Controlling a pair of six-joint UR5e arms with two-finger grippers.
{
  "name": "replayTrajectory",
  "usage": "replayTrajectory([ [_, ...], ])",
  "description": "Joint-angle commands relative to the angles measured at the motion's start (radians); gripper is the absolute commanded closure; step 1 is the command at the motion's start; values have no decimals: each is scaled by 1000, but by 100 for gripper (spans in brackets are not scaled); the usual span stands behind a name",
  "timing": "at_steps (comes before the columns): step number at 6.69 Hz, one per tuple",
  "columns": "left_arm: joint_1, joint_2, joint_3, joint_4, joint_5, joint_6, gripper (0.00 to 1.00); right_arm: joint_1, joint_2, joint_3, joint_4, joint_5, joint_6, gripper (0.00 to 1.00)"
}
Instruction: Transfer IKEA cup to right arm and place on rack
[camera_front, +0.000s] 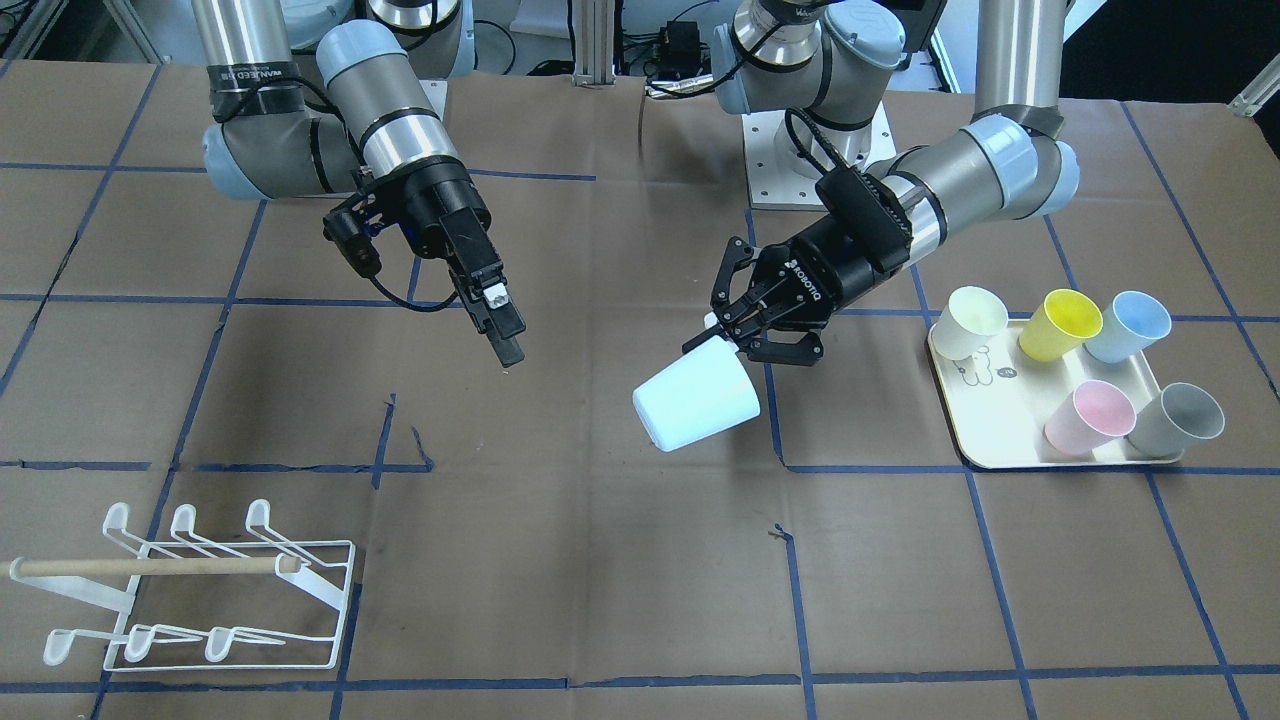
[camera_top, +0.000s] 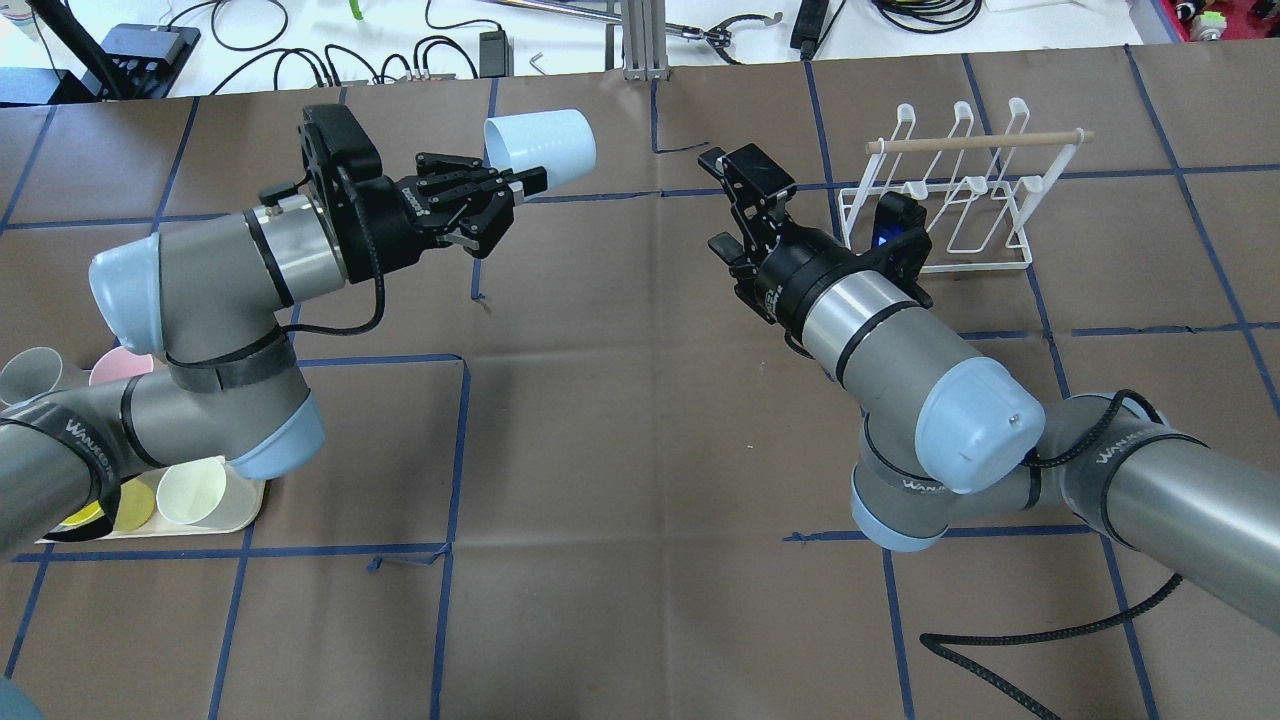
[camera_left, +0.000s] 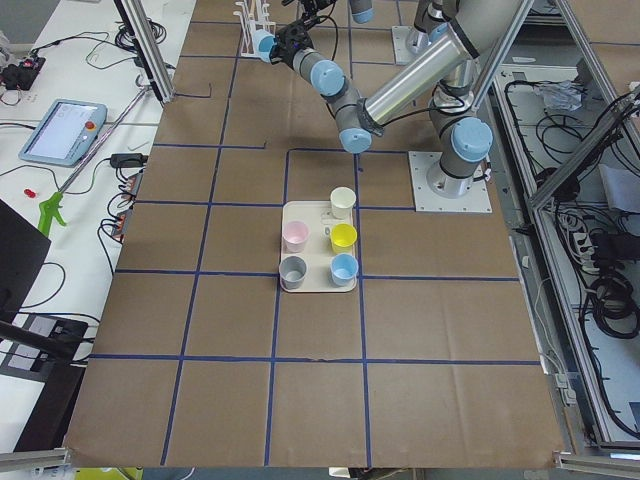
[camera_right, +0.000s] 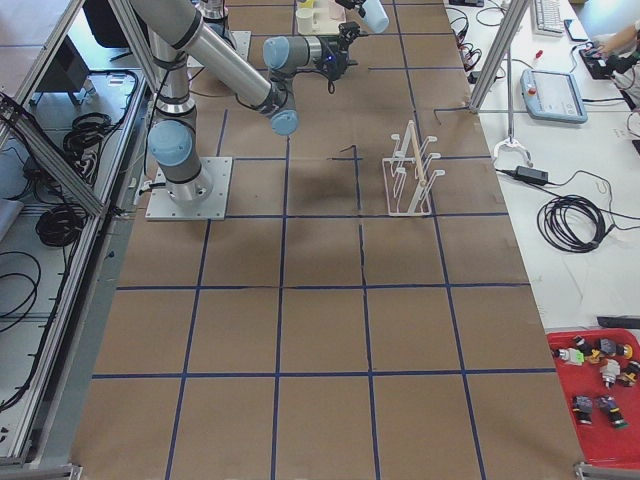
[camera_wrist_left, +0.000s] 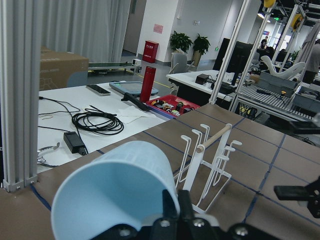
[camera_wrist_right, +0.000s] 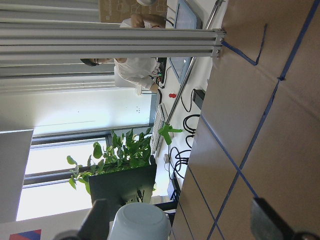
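The pale blue cup (camera_wrist_left: 115, 190) fills the bottom of my left wrist view. It lies on its side, with its mouth turned back to the camera and its closed base pointing away. My left tool (camera_front: 722, 335) is clamped on the cup's rim, one finger inside the mouth and one outside. The cup hangs in the air over the middle of the desk (camera_front: 600, 560), which is brown paper crossed by blue tape lines.

My right tool (camera_front: 500, 325) hangs across from it, angled down over the desk, with a clear gap between it and the cup. In my right wrist view its two fingers stand wide apart and the cup's base shows between them, farther off.

The white wire rack (camera_front: 250, 545) stands on the desk at my right end, well apart from the cup. Its wooden dowel (camera_front: 150, 566) lies across the prongs.

At my left end a cream tray (camera_front: 1000, 455) carries five more cups: cream, yellow, blue, pink and grey.
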Motion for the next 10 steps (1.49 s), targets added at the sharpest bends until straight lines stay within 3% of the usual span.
replayTrajectory([
  [1, -57, -1, -39, 77, 1, -28, 98, 10, 5, -10, 5, 3, 130, 0],
  [4, -88, 0, -39, 80, 10, -25, 97, 80, 8, -65, 106, -15, 133, 0],
  [10, -88, 2, -39, 80, 10, -26, 96, 137, 34, -162, 177, -118, 141, 0],
])
